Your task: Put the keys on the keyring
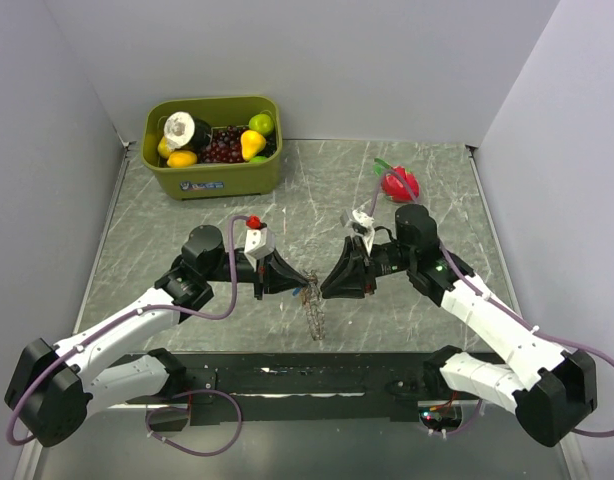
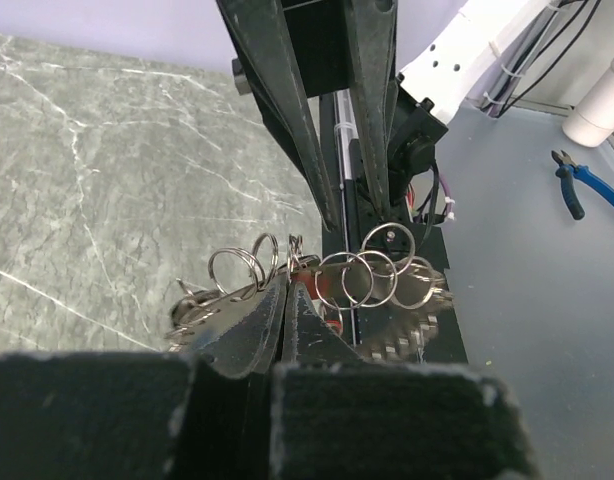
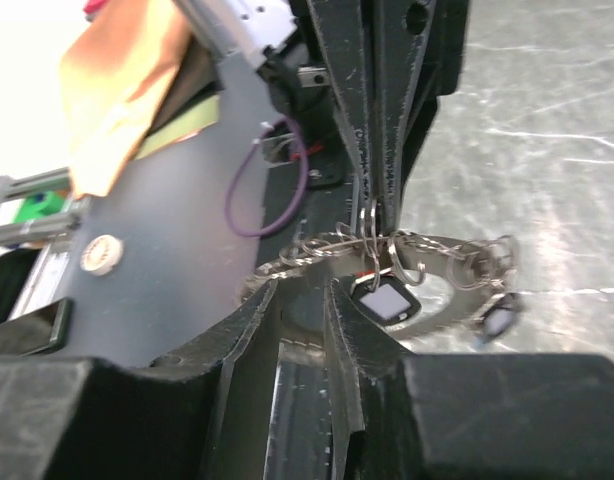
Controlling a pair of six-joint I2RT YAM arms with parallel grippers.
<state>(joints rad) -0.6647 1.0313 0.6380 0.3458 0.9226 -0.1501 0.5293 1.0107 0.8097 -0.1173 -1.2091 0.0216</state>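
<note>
Left gripper [image 2: 287, 293] up front, pressed tight on the keyring [image 2: 372, 278] to hold it up off the desk [image 2: 107, 180] mid-frame, so the slightly spread right gripper [image 3: 300, 292] can work a ring, keys [image 3: 389, 300] dangling below.

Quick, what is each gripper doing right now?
Left gripper: shut on the keyring.
Right gripper: jaws apart at the keyring; cannot tell if it grips.
</note>
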